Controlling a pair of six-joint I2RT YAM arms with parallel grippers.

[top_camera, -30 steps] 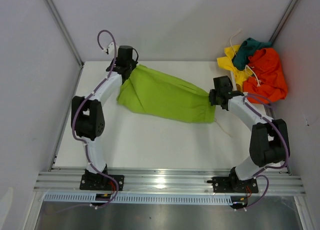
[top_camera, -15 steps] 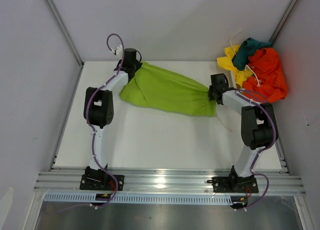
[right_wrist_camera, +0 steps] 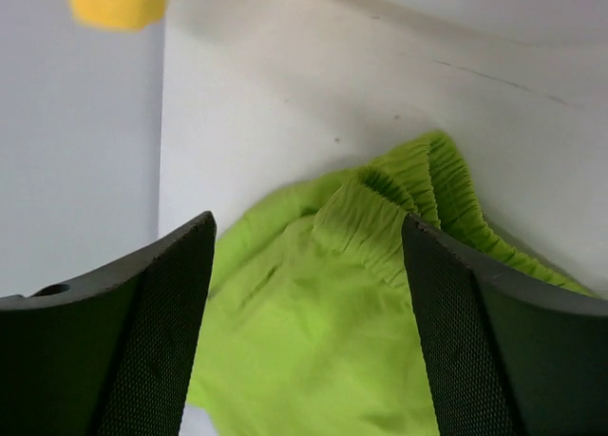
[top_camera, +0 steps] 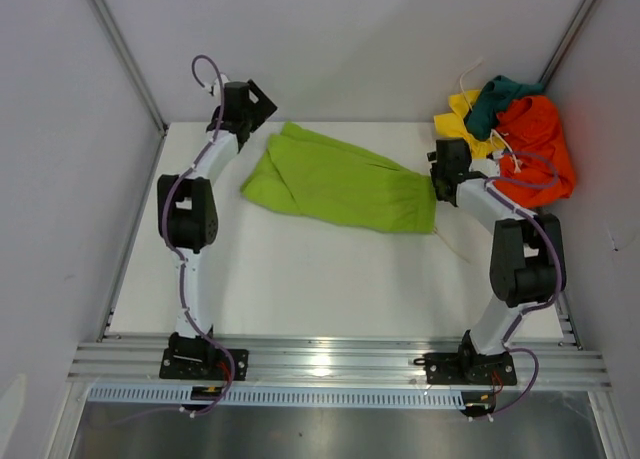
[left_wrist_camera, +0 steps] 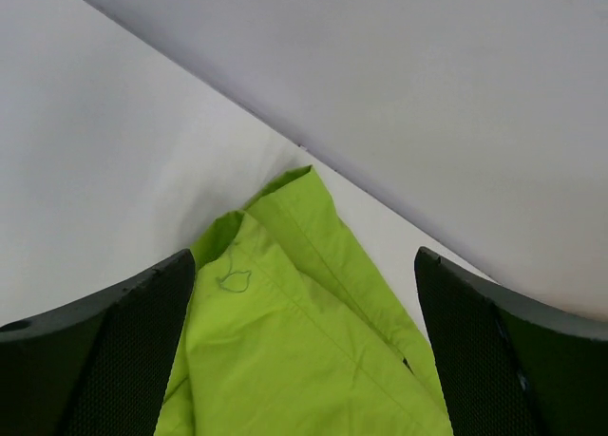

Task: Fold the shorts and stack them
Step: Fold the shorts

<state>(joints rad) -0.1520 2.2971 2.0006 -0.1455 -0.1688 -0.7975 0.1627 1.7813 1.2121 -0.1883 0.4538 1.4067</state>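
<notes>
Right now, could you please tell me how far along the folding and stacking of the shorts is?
Early. Done: the lime green shorts lie flat on the table. In hand: nothing; the left gripper and right gripper are open at its two ends. Left: folding that pair, then the yellow pair, teal pair and orange pair, heaped in the far right corner; no stack yet.
</notes>
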